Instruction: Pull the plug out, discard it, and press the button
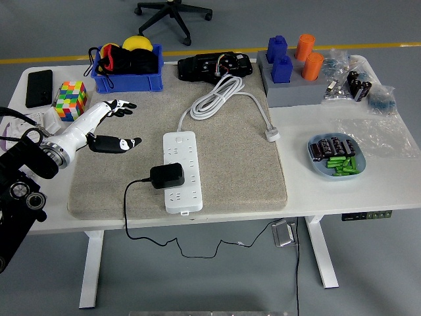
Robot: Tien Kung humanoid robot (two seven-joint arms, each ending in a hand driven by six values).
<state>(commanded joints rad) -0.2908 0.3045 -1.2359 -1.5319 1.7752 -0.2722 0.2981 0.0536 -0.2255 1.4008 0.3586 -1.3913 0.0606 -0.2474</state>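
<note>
A white power strip [181, 170] lies lengthwise on a grey mat [243, 168] in the table's middle. A black plug adapter [166, 176] sits in the strip about midway along it; its thin black cable [128, 204] runs left off the mat and down over the table's front edge. The strip's own white cord [220, 95] lies coiled at the back of the mat, ending in a white plug [271, 135]. My left hand [112, 125] hovers over the mat's left part, left of the strip, fingers spread and empty. The right arm is out of view.
A blue bin [128, 80] with black, red and yellow items stands at the back left. A colourful cube [71, 99] and a black phone [39, 87] lie left. A grey block [293, 89] with blue and orange cylinders, plastic bags and a blue dish [317, 164] of batteries are right.
</note>
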